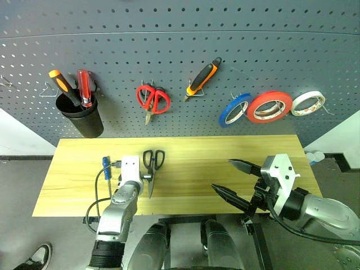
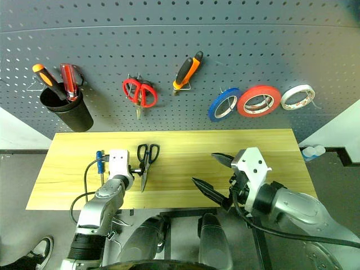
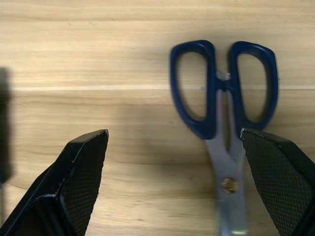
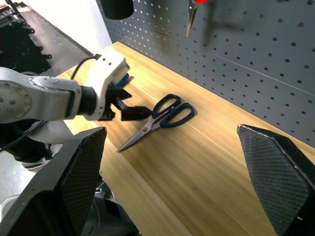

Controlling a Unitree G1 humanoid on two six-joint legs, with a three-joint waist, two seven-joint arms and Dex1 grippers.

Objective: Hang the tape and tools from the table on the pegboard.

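Steel scissors [image 1: 152, 169] are lying on the counter [image 1: 225, 163] at lower left of frame, blades pointing toward the bottom edge, just right of the left pincer [image 3: 172, 191], hovering with fingers spread apart.

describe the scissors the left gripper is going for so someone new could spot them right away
Start at the light wood table below the grey pegboard. The scissors lie flat near its middle, just beside the open left gripper. Their dark blue handles set them apart from the red-handled scissors hanging on the board.
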